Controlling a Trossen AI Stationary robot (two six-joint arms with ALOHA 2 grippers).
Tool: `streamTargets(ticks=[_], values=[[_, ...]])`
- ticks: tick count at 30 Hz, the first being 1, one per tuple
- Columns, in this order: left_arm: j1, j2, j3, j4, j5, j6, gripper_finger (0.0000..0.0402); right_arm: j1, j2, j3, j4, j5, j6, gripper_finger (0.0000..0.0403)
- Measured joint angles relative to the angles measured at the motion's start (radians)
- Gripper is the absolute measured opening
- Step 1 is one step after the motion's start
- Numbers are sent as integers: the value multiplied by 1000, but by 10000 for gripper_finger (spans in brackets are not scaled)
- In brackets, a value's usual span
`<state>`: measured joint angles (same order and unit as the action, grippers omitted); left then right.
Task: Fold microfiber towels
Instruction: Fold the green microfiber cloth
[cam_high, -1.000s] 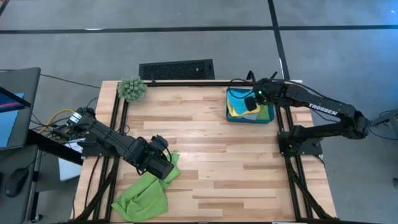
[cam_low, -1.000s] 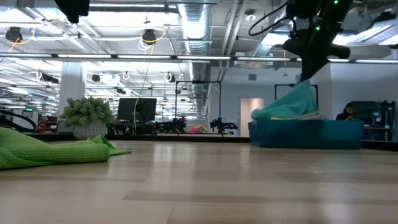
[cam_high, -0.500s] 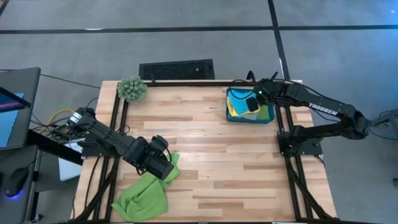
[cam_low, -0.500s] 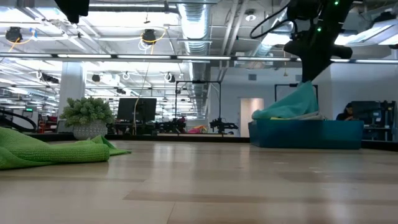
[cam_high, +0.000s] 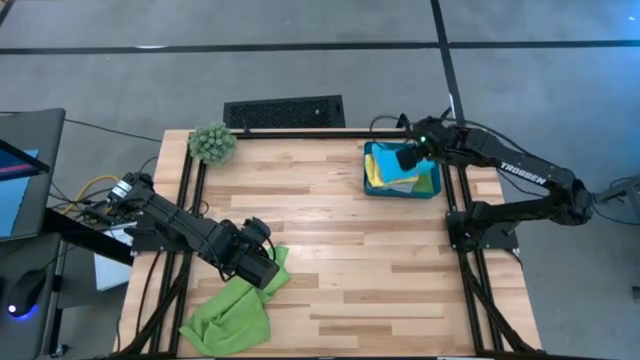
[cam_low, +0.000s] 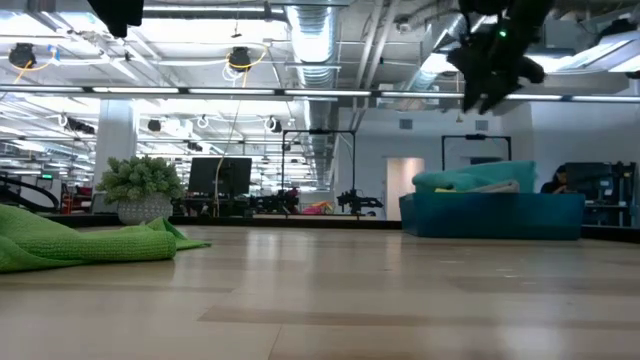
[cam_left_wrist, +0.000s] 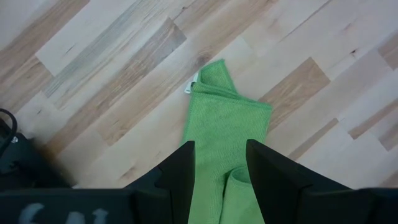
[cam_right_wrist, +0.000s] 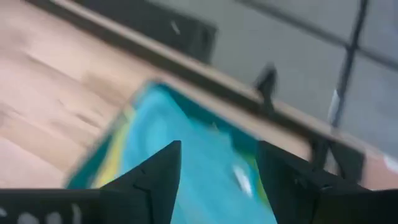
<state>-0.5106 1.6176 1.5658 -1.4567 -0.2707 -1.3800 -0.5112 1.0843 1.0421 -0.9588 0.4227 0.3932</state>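
A lime green microfiber towel (cam_high: 230, 315) lies crumpled on the table's near left; in the left wrist view (cam_left_wrist: 227, 130) one narrow end lies flat on the wood. My left gripper (cam_high: 270, 272) hovers open above it, fingers (cam_left_wrist: 186, 168) on either side and clear of it. At the far right a dark teal bin (cam_high: 432, 188) holds more towels, a light blue-teal one (cam_low: 475, 180) on top and a yellow one (cam_high: 375, 178) beside it. My right gripper (cam_low: 485, 98) stands open above the bin, with nothing between its fingers.
A fuzzy green plant ball (cam_high: 212, 143) sits at the far left corner, with a black panel (cam_high: 284, 111) beyond the far edge. The wooden tabletop (cam_high: 350, 250) lies bare between the green towel and the bin.
My right gripper has opened and let go of the teal towel. The towel had stood drawn up in a peak under the fingers and has dropped flat into the bin.
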Motion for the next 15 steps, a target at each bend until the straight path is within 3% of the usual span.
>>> streamTargets(ticks=[2, 6, 11, 15], values=[[0, 0, 0, 0, 0, 0, 137, -4, 0, 6, 90, -19, -68, 232], [0, 0, 0, 0, -1, 0, 137, -24, 24, -9, 208, -173, -188, 229], [0, 0, 0, 0, -1, 11, 137, -82, 108, -16, 285, -213, -218, 221], [0, 0, 0, 0, -1, 11, 137, -163, 205, -17, 259, -410, -219, 215]])
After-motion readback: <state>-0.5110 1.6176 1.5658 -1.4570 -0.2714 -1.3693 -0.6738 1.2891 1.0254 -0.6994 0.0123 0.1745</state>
